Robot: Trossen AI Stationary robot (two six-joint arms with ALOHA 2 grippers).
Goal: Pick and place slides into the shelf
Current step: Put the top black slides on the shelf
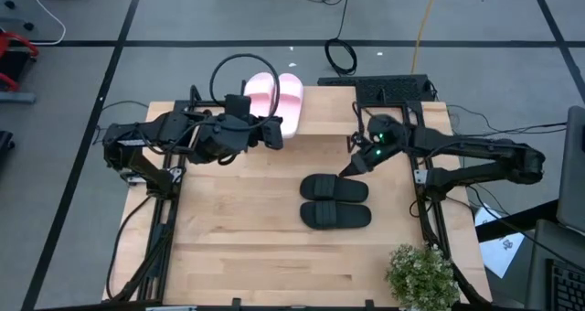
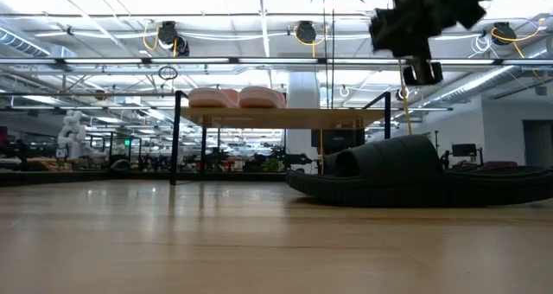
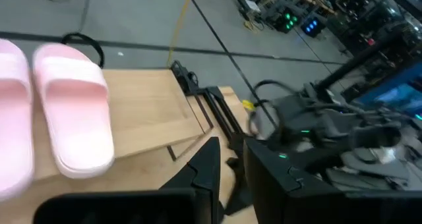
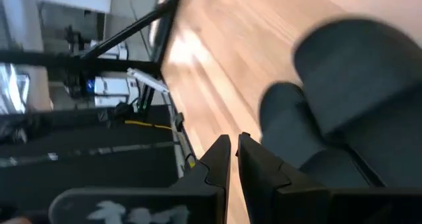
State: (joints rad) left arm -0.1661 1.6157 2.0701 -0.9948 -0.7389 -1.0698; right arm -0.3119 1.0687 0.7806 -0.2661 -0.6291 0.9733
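Observation:
Two pale pink slides [image 1: 274,96] lie side by side on the left part of the shelf [image 1: 384,110] at the table's far edge; the low view shows them on its wooden top [image 2: 320,117]. Two black slides [image 1: 335,201] lie soles down on the table, right of centre. My left gripper [image 1: 277,135] hovers just in front of the pink slides [image 3: 72,105], a little open, with nothing between its fingers. My right gripper [image 1: 350,169] hangs above the far black slide's far edge, shut and holding nothing; it is clear of the slide in the low view [image 2: 422,69].
A potted plant [image 1: 420,274] stands at the table's near right corner. The right half of the shelf top is bare wood. Bare tabletop [image 1: 228,247] stretches left of and in front of the black slides. Cables lie on the floor behind the table.

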